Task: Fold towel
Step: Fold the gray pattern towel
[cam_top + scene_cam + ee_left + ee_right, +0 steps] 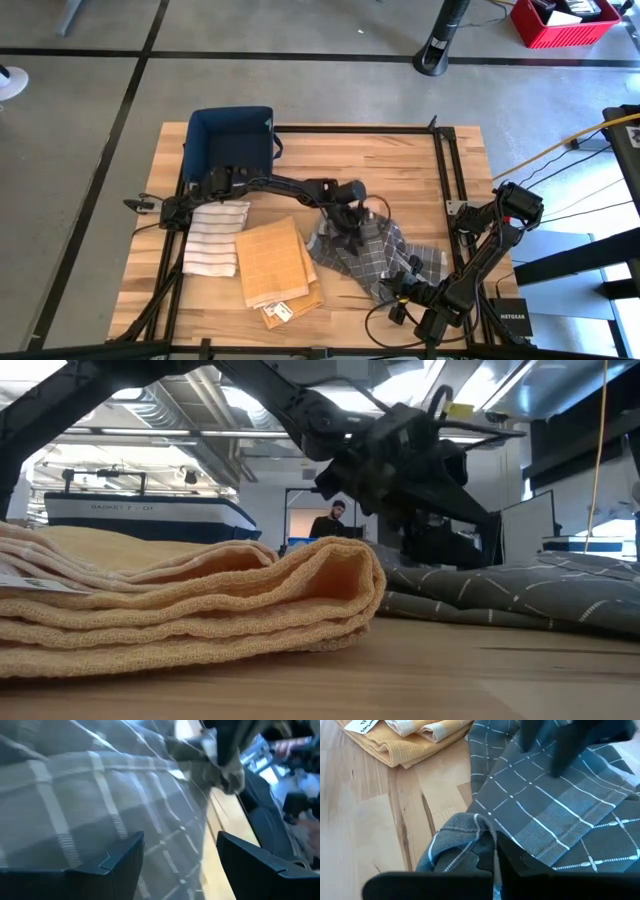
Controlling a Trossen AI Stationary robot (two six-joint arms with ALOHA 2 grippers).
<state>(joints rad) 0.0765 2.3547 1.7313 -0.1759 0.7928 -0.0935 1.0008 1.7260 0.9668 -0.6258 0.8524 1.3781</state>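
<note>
Right gripper [495,851] clamped on gray towel [375,250] corner, left gripper [175,857] apart above its middle; should pull corner taut before folding.

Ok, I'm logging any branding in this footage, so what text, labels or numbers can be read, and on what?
"NETGEAR": on the black box at the table's right front edge, high view.
Lettering on the boat hull in the room behind, low view: too blurred to read.
Print on the white tag on the orange towel: too small to read.
</note>
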